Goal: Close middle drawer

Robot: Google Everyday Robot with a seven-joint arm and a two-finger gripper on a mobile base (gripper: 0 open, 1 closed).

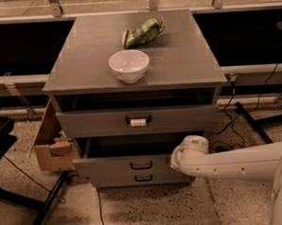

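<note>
floor [151, 211]; jaws at middle drawer [110, 166] edge

tool [177, 162] crowds the middle drawer [110, 167] at its right front; left front free, cardboard box [50, 147] beside.

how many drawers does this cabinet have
3. The top drawer, with a white tag on its handle, stands partly open; the middle drawer below it is pulled out further; the lowest drawer is underneath. The gripper is by the middle drawer's front.
</note>
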